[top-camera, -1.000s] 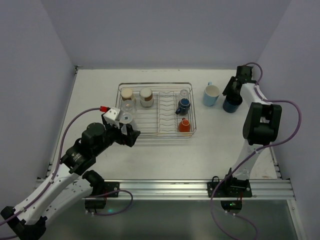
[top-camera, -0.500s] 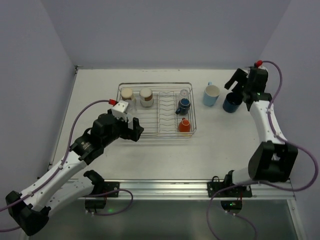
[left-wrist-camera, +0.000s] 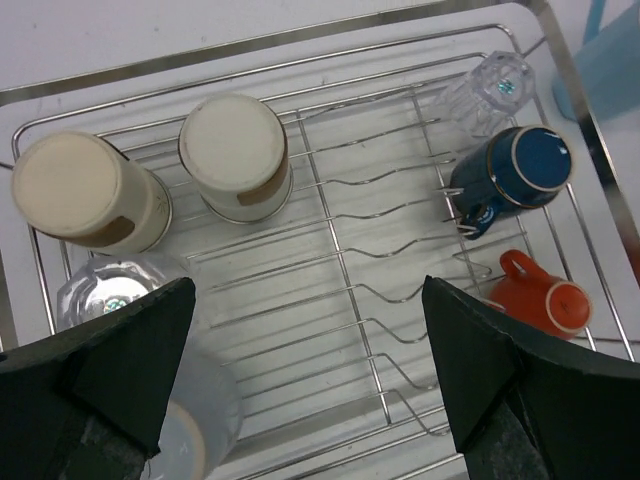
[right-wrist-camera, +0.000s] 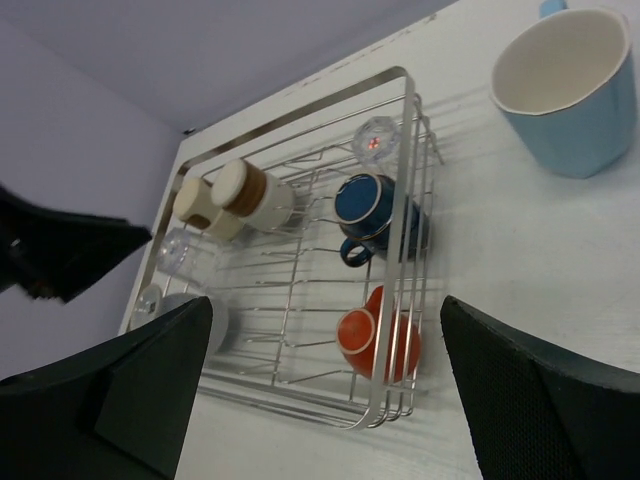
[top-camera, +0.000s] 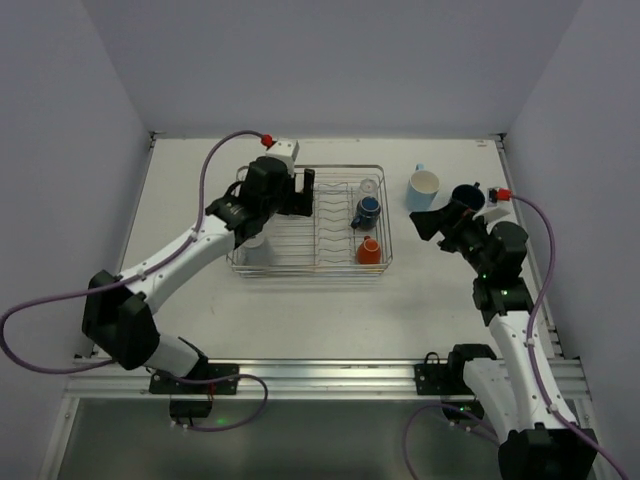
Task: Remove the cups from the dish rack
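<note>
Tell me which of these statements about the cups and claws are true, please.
1. The orange cup sits in the dish rack. True.
2. The light blue cup is in the rack. False: it stands on the table, to the right of the rack.
3. The left gripper grips a cup. False: it is open and empty above the rack.
4. The right gripper is open and empty. True.

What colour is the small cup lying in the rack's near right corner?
Orange. The small cup shows best in the left wrist view.
</note>
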You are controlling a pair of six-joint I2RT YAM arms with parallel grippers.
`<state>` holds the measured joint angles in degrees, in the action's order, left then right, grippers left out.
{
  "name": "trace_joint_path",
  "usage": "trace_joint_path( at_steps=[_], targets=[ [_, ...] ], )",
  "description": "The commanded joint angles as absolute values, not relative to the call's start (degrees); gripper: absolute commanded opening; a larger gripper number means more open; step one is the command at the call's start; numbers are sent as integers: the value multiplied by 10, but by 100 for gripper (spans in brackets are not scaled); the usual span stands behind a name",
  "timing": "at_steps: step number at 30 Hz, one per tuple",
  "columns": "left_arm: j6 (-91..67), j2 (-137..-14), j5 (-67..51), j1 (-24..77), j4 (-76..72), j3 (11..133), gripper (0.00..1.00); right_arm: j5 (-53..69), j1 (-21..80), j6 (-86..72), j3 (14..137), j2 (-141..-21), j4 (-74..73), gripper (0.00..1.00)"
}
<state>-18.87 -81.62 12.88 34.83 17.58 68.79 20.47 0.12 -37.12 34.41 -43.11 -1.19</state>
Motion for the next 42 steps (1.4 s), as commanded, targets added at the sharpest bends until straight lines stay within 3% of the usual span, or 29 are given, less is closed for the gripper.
trace_joint_path(
  at_steps=[1, 12, 27, 31, 35, 36, 38, 42],
  targets=[
    [-178, -883, 139, 319, 134, 756, 100, 263, 16, -382, 324, -390, 39, 99],
    [-155, -1062, 173, 293, 163, 880, 100, 320, 28, -388, 290, -384, 74, 99],
    [-148, -1135, 207, 279, 142, 889, 100, 335, 45, -385, 296, -391, 70, 99],
    [-149, -1145, 187, 273, 126, 889, 86, 337, 47, -385, 301, -390, 67, 99],
    [-150, -1142, 178, 272, 118, 888, 63, 336, 53, -389, 308, -388, 62, 99],
    [-156, -1130, 174, 272, 119, 883, 53, 334, 55, -391, 309, -386, 63, 99],
    [-161, -1091, 164, 272, 106, 870, 44, 332, 61, -402, 311, -388, 68, 99],
    [-194, -997, 115, 273, 79, 797, 40, 311, 105, -422, 314, -401, 84, 97]
  ],
)
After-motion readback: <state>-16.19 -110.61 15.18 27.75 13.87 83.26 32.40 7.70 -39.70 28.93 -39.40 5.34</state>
